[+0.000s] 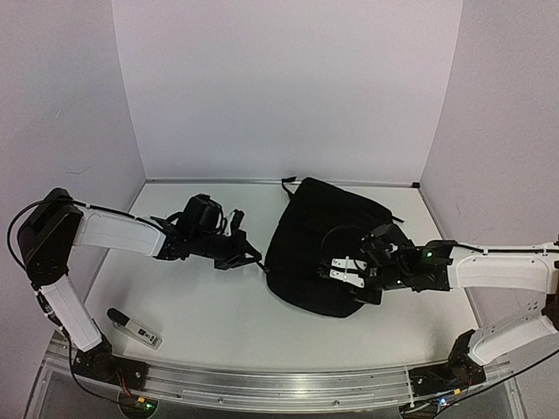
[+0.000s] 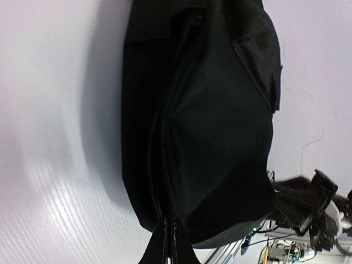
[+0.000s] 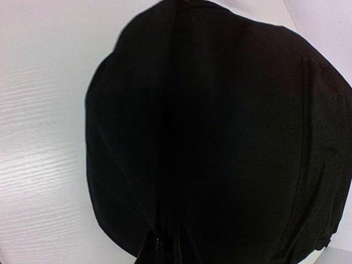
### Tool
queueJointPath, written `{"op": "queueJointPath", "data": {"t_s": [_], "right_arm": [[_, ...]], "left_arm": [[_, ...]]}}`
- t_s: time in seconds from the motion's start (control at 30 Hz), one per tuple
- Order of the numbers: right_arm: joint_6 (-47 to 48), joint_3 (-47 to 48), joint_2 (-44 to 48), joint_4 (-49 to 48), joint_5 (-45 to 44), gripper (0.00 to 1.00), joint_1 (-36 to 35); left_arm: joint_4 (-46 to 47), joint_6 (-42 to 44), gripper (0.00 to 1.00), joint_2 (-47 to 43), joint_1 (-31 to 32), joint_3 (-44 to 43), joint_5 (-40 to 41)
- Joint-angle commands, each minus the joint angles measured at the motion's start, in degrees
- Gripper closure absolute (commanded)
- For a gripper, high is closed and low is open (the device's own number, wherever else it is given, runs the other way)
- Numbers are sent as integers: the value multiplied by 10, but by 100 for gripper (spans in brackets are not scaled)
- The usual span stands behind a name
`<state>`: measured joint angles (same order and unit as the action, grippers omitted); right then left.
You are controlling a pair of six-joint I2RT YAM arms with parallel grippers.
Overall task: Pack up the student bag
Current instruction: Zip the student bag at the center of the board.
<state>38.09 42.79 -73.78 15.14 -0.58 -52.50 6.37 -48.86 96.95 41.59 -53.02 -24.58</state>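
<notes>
The student bag (image 1: 327, 244), a large soft black backpack, lies on the white table right of centre, with a strap end at its far top. My left gripper (image 1: 253, 258) is at the bag's left edge. In the left wrist view its fingertips (image 2: 165, 250) are pressed together at the near end of the bag's zipper (image 2: 168, 132). My right gripper (image 1: 345, 272) rests on the bag's near part. In the right wrist view its dark fingertips (image 3: 157, 250) are close together against the black fabric (image 3: 220, 126), which fills most of the view. No books are in view.
A small black-and-white object (image 1: 134, 327) lies near the front left of the table. White walls close the left, back and right sides. A metal rail (image 1: 279, 382) runs along the near edge between the arm bases.
</notes>
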Motion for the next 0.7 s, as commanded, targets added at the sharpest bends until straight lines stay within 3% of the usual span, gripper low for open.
{"op": "queueJointPath", "data": {"t_s": [0.0, 0.03, 0.1, 0.43, 0.67], "right_arm": [[16, 56, -5, 96, 25, 47, 30], [-9, 84, -15, 126, 56, 38, 30], [-43, 142, -40, 178, 113, 32, 23], [-151, 262, -139, 126, 133, 31, -41], [-186, 297, -242, 50, 85, 37, -54]], "left_arm": [[48, 28, 100, 13, 38, -50, -27], [51, 26, 100, 22, 44, -57, -31], [64, 16, 100, 37, 50, -66, -41], [94, -12, 100, 44, 53, -72, -48], [89, -16, 100, 36, 52, -66, -33]]}}
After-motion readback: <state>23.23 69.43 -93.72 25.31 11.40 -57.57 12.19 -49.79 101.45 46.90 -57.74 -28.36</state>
